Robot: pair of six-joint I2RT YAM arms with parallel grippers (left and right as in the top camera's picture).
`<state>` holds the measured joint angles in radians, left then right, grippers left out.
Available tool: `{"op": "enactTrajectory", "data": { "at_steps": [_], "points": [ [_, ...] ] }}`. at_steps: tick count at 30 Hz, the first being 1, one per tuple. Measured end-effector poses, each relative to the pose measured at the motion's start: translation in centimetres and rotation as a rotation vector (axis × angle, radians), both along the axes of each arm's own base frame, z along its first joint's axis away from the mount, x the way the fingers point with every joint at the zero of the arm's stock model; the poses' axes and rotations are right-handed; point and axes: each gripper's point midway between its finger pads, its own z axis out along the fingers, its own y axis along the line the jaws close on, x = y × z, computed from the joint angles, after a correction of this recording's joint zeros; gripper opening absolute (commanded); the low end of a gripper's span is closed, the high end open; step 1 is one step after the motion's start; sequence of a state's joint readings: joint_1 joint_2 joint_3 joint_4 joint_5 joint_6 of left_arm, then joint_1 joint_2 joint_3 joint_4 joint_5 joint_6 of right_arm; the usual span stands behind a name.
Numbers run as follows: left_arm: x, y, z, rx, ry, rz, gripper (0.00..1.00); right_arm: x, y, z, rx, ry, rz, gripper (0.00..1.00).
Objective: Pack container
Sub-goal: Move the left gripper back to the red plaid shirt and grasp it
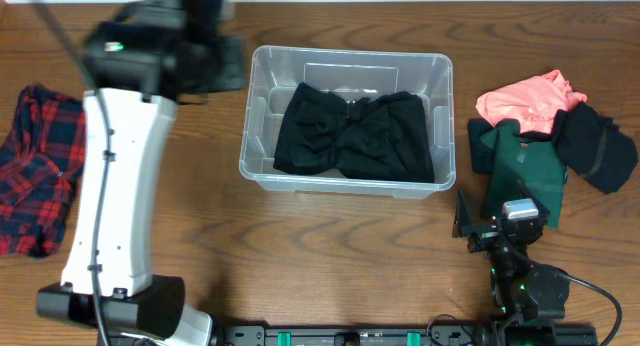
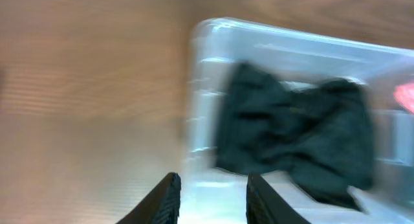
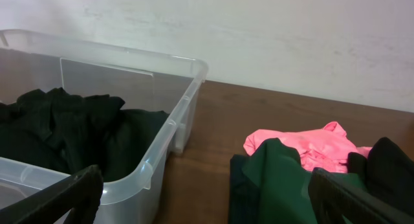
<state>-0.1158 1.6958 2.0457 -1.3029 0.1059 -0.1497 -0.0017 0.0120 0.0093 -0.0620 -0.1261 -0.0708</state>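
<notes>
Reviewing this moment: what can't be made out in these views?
Left wrist: motion blur smears the black garment in the large clear plastic bin; folds unreadable.
Overhead: the left edge cuts off the red plaid shirt; the white left arm hides the table beneath it.
Right wrist: the bottom edge cuts off the dark green garment.

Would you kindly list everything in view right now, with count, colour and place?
container: one, clear plastic, middle of the table.
black garment: one, black, lying inside the container.
plaid shirt: one, red and dark blue, table's left edge.
pink garment: one, pink, at the back of the pile right of the container.
green garment: one, dark green, in front of the pink garment.
dark garment: one, black, right end of that pile.
table: one, brown wood, beneath everything.
left pincer: one, black, open and empty, beside the container's left end.
right pincer: one, black, open wide, empty, near the pile.
</notes>
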Motion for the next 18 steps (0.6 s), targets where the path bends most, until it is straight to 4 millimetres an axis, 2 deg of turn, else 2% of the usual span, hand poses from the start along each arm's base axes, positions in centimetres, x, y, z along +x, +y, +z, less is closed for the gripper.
{"op": "enactTrajectory", "data": {
  "at_steps": [2, 5, 9, 12, 14, 18],
  "points": [
    [-0.5, 3.8, -0.3, 0.062, 0.027, 0.102, 0.40, 0.0, 0.0, 0.0, 0.000, 0.000, 0.000, 0.99],
    [-1.1, 8.3, -0.8, 0.150, 0.056, 0.225, 0.42, 0.0, 0.0, 0.0, 0.000, 0.000, 0.000, 0.99],
    [-1.9, 13.1, -2.3, 0.222, 0.108, 0.373, 0.46, 0.0, 0.0, 0.0, 0.000, 0.000, 0.000, 0.99],
    [-1.8, 16.2, -4.6, 0.243, 0.155, 0.466, 0.63, 0.0, 0.0, 0.0, 0.000, 0.000, 0.000, 0.99],
    [-1.4, 18.0, -6.7, 0.247, 0.189, 0.520, 0.68, 0.0, 0.0, 0.0, 0.000, 0.000, 0.000, 0.99],
    [-0.2, 21.0, -11.2, 0.241, 0.255, 0.610, 0.70, 0.0, 0.0, 0.0, 0.000, 0.000, 0.000, 0.99]
  ]
}}
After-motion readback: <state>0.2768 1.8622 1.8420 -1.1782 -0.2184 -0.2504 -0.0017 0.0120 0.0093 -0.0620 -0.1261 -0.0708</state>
